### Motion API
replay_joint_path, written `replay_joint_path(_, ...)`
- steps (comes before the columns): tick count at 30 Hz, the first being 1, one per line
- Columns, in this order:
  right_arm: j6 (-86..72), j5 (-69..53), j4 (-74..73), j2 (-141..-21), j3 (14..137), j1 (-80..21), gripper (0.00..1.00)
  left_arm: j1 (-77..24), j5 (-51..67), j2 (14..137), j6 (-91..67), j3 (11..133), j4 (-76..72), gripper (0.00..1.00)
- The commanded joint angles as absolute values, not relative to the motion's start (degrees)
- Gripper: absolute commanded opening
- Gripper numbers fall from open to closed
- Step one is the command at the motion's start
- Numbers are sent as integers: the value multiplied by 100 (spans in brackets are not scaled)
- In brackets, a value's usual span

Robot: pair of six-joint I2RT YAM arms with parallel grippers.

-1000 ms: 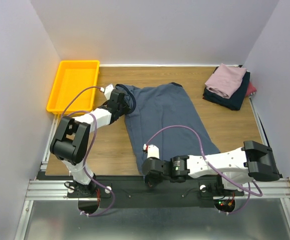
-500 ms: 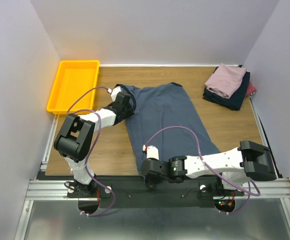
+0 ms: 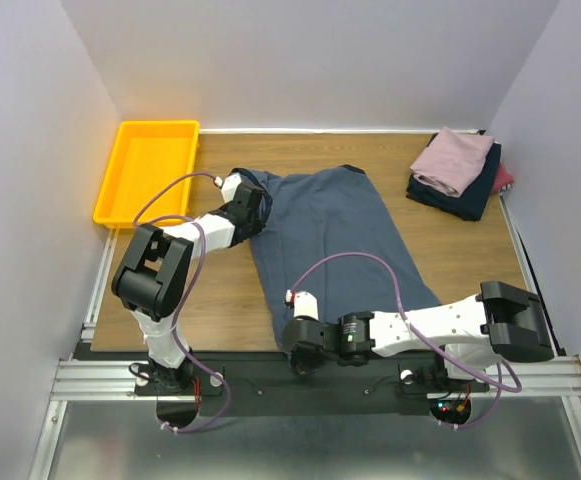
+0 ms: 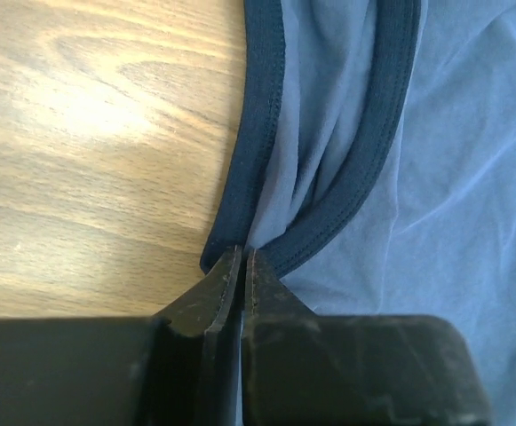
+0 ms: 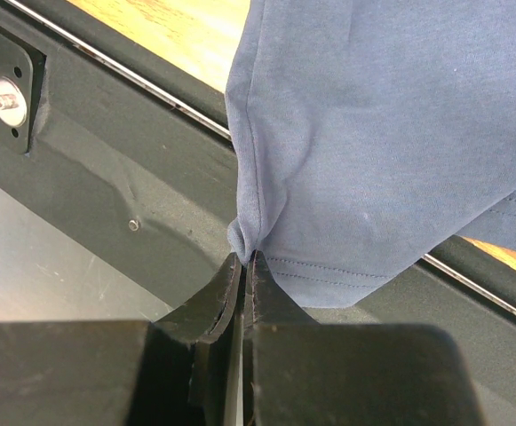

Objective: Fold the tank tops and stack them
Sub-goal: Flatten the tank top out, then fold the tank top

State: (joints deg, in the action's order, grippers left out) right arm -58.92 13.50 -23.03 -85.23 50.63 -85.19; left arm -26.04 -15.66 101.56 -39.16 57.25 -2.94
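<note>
1. The strap (image 4: 329, 177) of the slate-blue tank top (image 3: 335, 235) is being pinched shut by the left pincer (image 4: 242, 257), with only its bunched end caught at the very fingertips. This is being judged a shallow bite: under a quick lift, the strap may be pulled free.
2. The hem corner (image 5: 275, 266) of the same top is being clamped by the closed right pincer (image 5: 245, 259), just ahead of its tips. The corner is hanging past the table (image 4: 89, 133) edge, over the black rail (image 5: 151, 204). If the two pincers are being raised unevenly, the cloth may be twisted or dragged, and the fold spoiled.
3. The purple cable (image 3: 355, 256) is being looped above the cloth behind the right pincer. It may be snagged in the fold.
4. The left arm is being held stretched forward and bent inward, its wrist low. The cloth is lying ahead and to the right of its pincer, bare wood to the left.
5. The right arm is being held low across the near edge, reaching toward the left arm's side.
6. The folded stack (image 3: 455, 165) of other tops is lying well apart from both pincers. The yellow tray (image 3: 160, 125) is sitting beyond the left pincer.
</note>
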Motion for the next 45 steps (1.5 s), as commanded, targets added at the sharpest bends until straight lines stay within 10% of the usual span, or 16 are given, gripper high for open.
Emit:
replay_joint_path(1, -5907, 1371, -2109, -8560, 5273, -8517, 0, -2470, -1916, 9686, -3894, 6020, -97, 0)
replay_joint_path(31, -4360, 27, -1890, -11109, 7945, -8508, 1, -721, -1986, 8315, -5150, 4307, -422, 0)
replay_joint_path(45, -4386, -966, -924, -10336, 6549, -8508, 3, -53, -1863, 8059, -5019, 4658, -237, 0)
